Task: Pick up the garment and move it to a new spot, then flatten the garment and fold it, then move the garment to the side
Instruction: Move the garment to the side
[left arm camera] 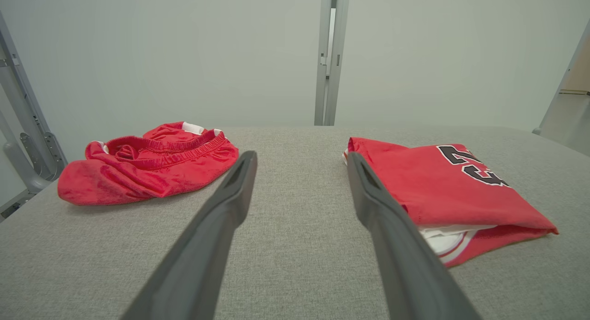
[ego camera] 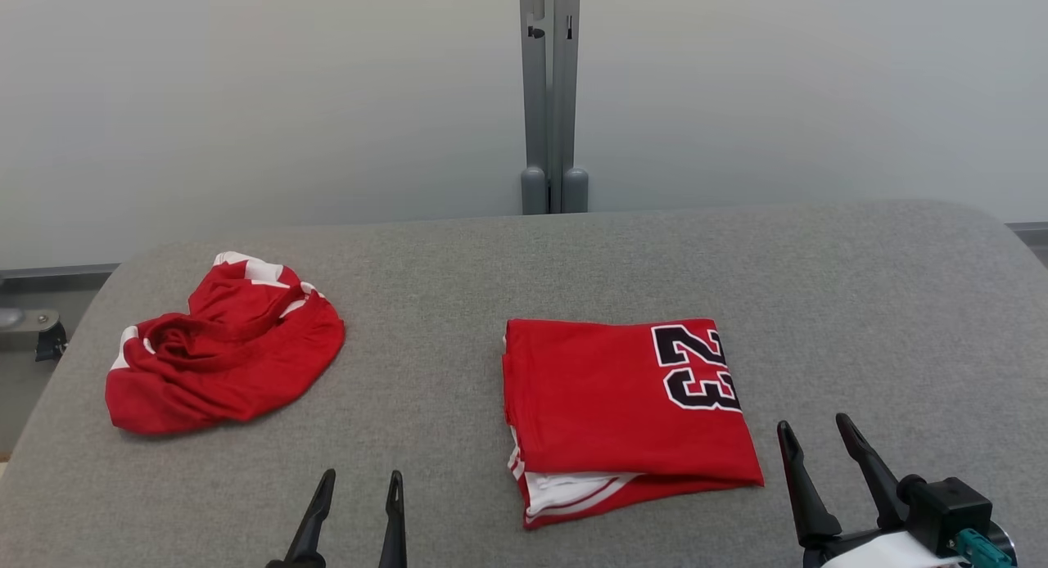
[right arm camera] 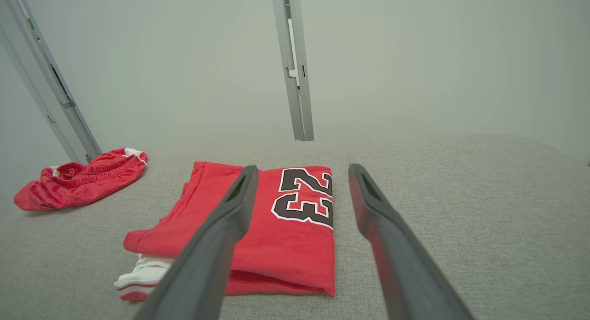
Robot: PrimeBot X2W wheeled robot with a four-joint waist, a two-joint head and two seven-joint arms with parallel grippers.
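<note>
The right end effector (right arm camera: 303,168), fingers spread wide, hangs to the right of a folded red jersey (right arm camera: 286,246) on a grey table (right arm camera: 461,195).

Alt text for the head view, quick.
A folded red jersey numbered 23 lies on the grey table, a crumpled red garment to its left. The left pincer and right pincer stand open and empty at the view's bottom.

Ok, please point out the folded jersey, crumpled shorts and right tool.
folded jersey (ego camera: 606,396), head view, plain red middle
crumpled shorts (ego camera: 246,371), head view, red lower fabric
right tool (ego camera: 814,425), head view, between its tips
</note>
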